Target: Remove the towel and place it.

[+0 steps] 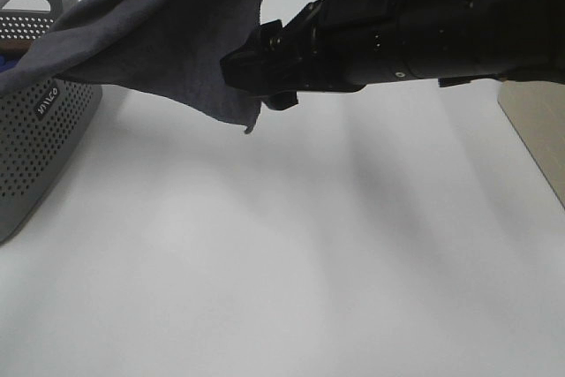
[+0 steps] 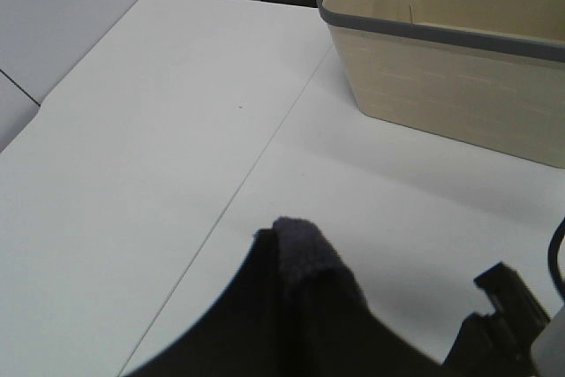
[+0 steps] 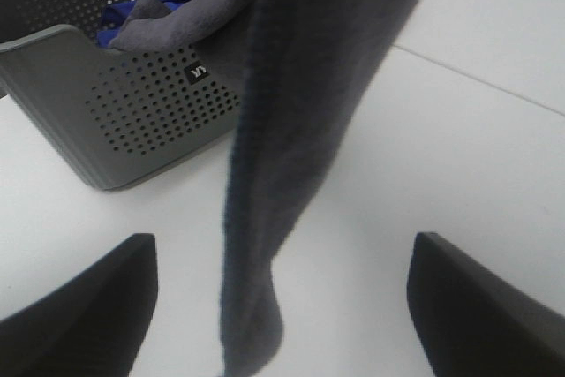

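Left hand (image 2: 284,249) clamped on towel (image 1: 168,24); right hand (image 3: 281,306) spread wide, empty, towel hanging between its fingers (image 3: 79,315). Pinch the hem, then lift clear of basket (image 1: 35,130).

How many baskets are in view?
2: a grey perforated basket at left in the high view, the towel trailing from it, and a beige bin in the left wrist view. More may be hidden.

the dark grey towel (image 1: 168,33) stretches up from the perforated grey basket (image 1: 35,139) at left; the right end effector (image 1: 256,77) sits beside its hanging edge, above the white table (image 1: 309,262).
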Motion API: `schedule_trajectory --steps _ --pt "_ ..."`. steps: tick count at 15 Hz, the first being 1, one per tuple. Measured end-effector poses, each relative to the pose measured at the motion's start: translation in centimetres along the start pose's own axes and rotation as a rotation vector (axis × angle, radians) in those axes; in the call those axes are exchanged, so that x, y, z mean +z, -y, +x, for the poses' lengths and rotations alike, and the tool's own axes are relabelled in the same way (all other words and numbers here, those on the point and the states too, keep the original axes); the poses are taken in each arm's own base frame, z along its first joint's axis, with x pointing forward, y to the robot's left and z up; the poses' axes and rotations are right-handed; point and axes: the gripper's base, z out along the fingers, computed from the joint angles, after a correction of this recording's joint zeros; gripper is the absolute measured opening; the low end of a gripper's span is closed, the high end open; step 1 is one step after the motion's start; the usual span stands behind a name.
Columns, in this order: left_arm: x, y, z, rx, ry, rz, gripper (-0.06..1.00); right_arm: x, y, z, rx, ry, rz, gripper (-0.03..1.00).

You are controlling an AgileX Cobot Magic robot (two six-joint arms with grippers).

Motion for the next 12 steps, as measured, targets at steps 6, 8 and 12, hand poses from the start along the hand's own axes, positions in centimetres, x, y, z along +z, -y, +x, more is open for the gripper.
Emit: schedule_trajectory --steps 6,8,12 --pt "0.0 -0.2 -0.2 0.009 0.027 -0.026 0.00 1.9 0.1 1.2 0.014 -0.061 -0.030 0.54" --pt "0.0 -0.5 -0.1 0.044 0.008 -0.059 0.00 1.9 0.1 1.2 0.015 -0.061 -0.030 0.35" --pt "0.0 -0.8 0.3 0.086 -0.034 -0.087 0.00 1.9 -0.1 1.2 -0.011 -0.067 -0.056 0.01"
